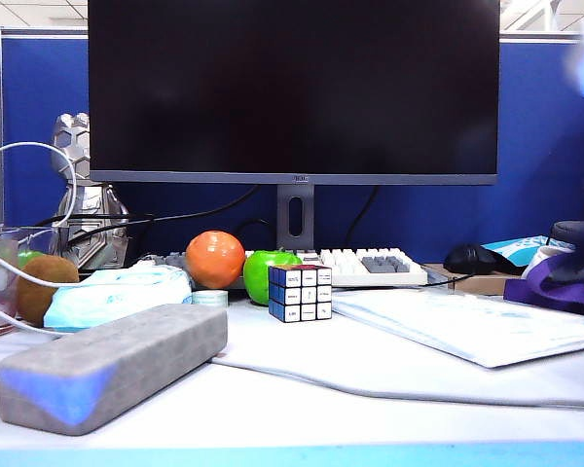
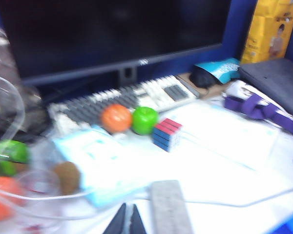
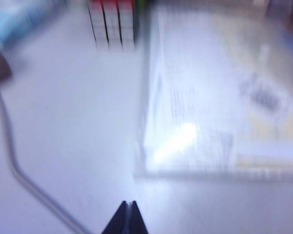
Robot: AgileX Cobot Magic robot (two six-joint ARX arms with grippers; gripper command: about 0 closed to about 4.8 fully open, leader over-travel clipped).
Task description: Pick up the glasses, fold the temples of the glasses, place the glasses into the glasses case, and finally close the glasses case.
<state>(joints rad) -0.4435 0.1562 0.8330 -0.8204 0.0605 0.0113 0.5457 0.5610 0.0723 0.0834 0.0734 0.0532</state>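
The glasses case (image 1: 112,365) lies closed on the white table at the front left, a long grey felt-like box. It shows again in the left wrist view (image 2: 170,207), just beside my left gripper (image 2: 128,219). That gripper hovers above the table with its dark tips together and nothing between them. My right gripper (image 3: 127,214) is shut and empty over bare table, near a clear plastic folder (image 3: 210,97). Only the right gripper shows in the exterior view. The glasses and their temples are out of view.
A Rubik's cube (image 1: 300,293), an orange (image 1: 214,259) and a green apple (image 1: 268,272) stand mid-table before the keyboard (image 1: 365,265) and monitor (image 1: 292,88). A light-blue tissue pack (image 1: 117,292) and a kiwi (image 1: 44,287) lie left. A white cable (image 1: 370,384) crosses the table. Purple cloth (image 1: 565,282) lies right.
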